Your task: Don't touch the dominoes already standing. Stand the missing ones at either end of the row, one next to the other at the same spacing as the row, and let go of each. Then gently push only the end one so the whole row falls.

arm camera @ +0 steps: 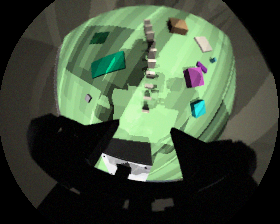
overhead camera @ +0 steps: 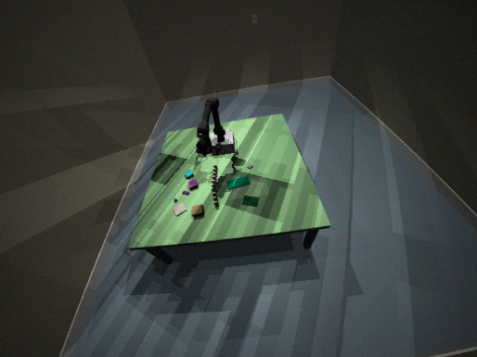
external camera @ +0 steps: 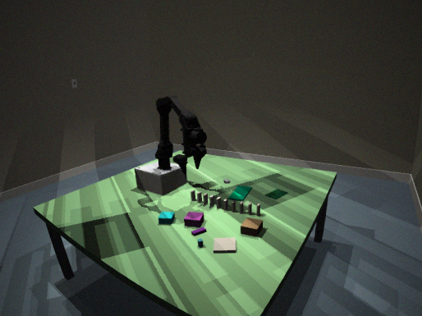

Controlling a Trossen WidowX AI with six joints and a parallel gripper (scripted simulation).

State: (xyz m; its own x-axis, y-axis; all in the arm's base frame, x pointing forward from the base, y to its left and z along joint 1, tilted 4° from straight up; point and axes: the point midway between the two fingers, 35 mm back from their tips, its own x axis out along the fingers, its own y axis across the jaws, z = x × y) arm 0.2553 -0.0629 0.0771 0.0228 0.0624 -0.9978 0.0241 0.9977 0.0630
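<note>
A row of several pale dominoes stands upright on the green table, evenly spaced as far as I can tell. The end domino nearest the robot base [overhead camera: 215, 167] [external camera: 192, 195] [arm camera: 145, 109] stands in line with the others. The far end domino [overhead camera: 216, 204] [external camera: 259, 209] [arm camera: 147, 23] stands near the brown block. No domino is seen lying down in the row. My gripper [external camera: 190, 172] [arm camera: 145, 126] is wide open with nothing between its fingers. It hangs above the table close to the base, higher than the dominoes and beyond the near end of the row.
On one side lie a teal slab [external camera: 240, 193] [arm camera: 108, 65], a dark green patch [external camera: 276, 194] and a small grey piece [external camera: 227, 181] [arm camera: 88, 98]. On the other are cyan [external camera: 166, 217], magenta [external camera: 194, 219] and brown [external camera: 251, 226] blocks, a purple bar [external camera: 199, 231], a small blue cylinder [external camera: 200, 243] and a beige slab [external camera: 224, 245].
</note>
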